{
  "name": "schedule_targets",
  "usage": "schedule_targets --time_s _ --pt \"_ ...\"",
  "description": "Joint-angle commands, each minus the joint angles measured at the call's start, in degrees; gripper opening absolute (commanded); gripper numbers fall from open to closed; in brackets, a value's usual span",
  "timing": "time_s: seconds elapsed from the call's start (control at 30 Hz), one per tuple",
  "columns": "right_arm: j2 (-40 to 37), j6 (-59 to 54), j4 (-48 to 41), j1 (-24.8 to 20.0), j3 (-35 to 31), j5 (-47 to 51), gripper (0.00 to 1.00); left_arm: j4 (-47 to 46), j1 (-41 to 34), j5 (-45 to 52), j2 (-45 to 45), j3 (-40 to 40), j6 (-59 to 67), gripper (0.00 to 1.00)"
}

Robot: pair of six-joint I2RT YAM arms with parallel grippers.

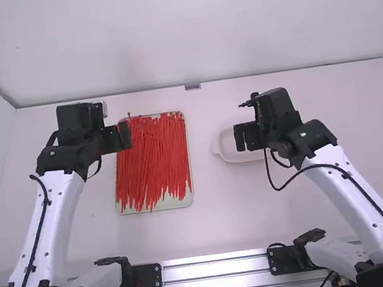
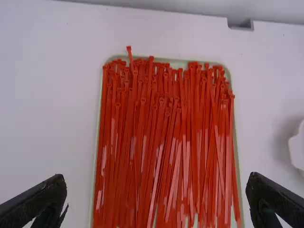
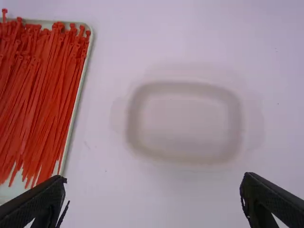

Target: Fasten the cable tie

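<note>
A thick pile of red cable ties [image 1: 153, 162] [image 2: 166, 147] [image 3: 35, 90] lies lengthwise on a pale flat tray [image 1: 191, 197] [image 2: 232, 78] [image 3: 88, 33] left of the table's middle. My left gripper [image 1: 125, 135] [image 2: 156, 209] hovers above the tray's left side, open and holding nothing, its fingers [image 2: 35, 202] spread wide over the ties. My right gripper [image 1: 247, 135] [image 3: 154, 206] hangs open and empty above a white dish [image 1: 229, 147] [image 3: 185, 124], to the right of the tray.
The white dish holds nothing. A small grey bracket [image 1: 192, 85] [image 2: 240, 23] sits at the table's far edge. Bare white table lies in front of the tray and dish and out to the right.
</note>
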Motion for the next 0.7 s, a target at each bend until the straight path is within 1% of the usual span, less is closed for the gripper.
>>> schedule_targets --time_s 0.0,0.07,0.23,0.47,0.67 --pt "-0.83 0.52 0.15 -0.37 2.12 -2.01 0.98 0.22 0.35 -0.48 1.22 1.51 0.07 0.99" --pt "-0.85 0.50 0.48 -0.35 2.12 -2.56 0.98 0.15 0.28 -0.50 2.16 2.14 -0.37 0.99" --pt "-0.85 -0.17 2.12 0.72 2.14 -2.58 0.98 -0.46 0.72 -0.85 7.76 5.64 -0.33 0.99" --pt "-0.13 -0.72 3.23 1.75 2.12 -2.16 0.98 -2.21 0.74 -2.05 20.35 13.88 1.86 0.99" --pt "0.02 -0.74 2.58 0.90 2.12 -2.58 0.98 -2.27 1.27 -2.01 28.92 18.32 2.21 0.99"
